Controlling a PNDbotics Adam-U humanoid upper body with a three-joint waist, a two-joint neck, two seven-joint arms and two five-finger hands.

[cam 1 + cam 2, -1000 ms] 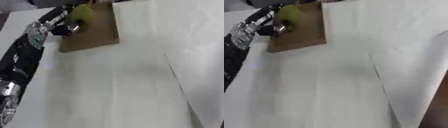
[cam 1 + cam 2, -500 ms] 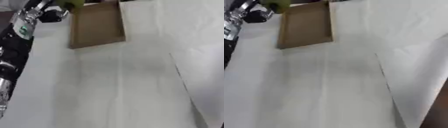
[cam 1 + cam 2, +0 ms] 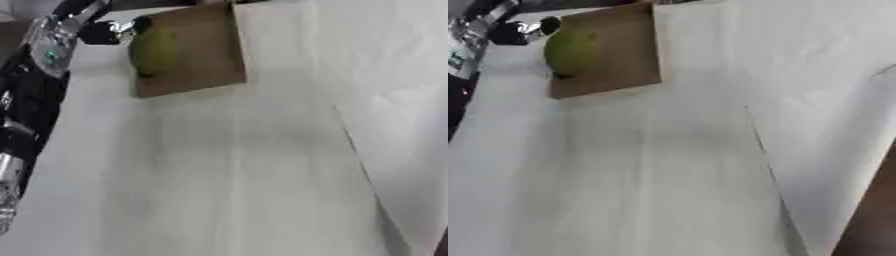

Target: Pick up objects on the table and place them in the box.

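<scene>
White table (image 3: 227,175), brown box (image 3: 206,55) at far left, green fruit (image 3: 156,50) at its left edge, left hand (image 3: 105,34) beside it, grip unclear

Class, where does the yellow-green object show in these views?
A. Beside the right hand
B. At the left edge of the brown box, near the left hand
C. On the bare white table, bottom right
B: the yellow-green object overlaps the brown box's left edge, beside the left hand.
</scene>
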